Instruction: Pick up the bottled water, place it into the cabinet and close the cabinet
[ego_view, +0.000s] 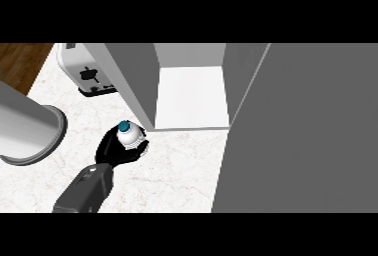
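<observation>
The bottled water (131, 136) stands upright in the grasp of the left hand (114, 151), whose black fingers curl round the lower part of its body from the near side, the thumb on one flank and the fingers on the other. The bottle is seen from above: a pale, rounded shoulder topped by a small teal cap (124, 125). Whether its base touches the surface below cannot be told. It sits just outside the cabinet (135, 80), at the front corner of the cabinet's left wall, not yet within the opening. The cabinet is a plain, flat-sided grey box with a smooth white floor (193, 97) inside and a lighter grey back wall. Its door (303, 130) stands open on the cabinet's right, a broad matt grey panel that fills that whole side of the view and hides whatever lies behind it. The left wall's front edge stands between the bottle and the white floor. A grey forearm (85, 191) leads down from the hand, away from the cabinet's front. Everything rests on a white marble-patterned counter (177, 170) with faint veining. Left of the cabinet and close against its wall is a white toaster (87, 75) with rounded corners and a black lever. Farther left of the cabinet is a large grey cylindrical vessel (29, 132) with a thick rim, and beyond the counter's far left edge shows brown wooden flooring (21, 60).
</observation>
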